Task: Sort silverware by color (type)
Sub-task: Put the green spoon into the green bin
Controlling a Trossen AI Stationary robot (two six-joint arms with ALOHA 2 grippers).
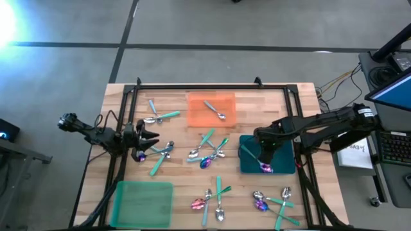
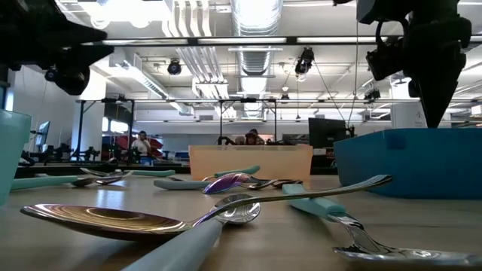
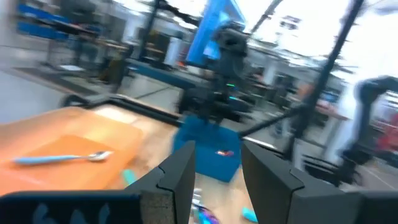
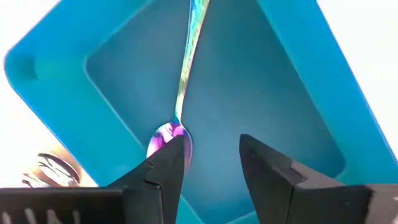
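Inside the teal tray (image 1: 286, 154), one iridescent spoon (image 1: 264, 167) below the right tool (image 1: 266, 154), fingers spread.

Right gripper (image 1: 265, 156) pointed down at the table's right side, fingers (image 4: 163, 167) parted and empty. Left gripper (image 1: 151, 138) held level at the left, fingers (image 3: 180, 174) apart, aimed toward the right arm.

We saw grey concrete floor (image 1: 64, 70) around butcher-block table (image 1: 173, 106), dark seam lines crossing it. Bright glare sat at upper-left corner. Desk with keyboard (image 1: 392, 149) and monitor (image 1: 393, 90) stood beside table. Low view gave us open workshop hall: silver ceiling ducts (image 2: 252, 22), hanging lamps (image 2: 304, 60), seated people (image 2: 141, 142) far back.
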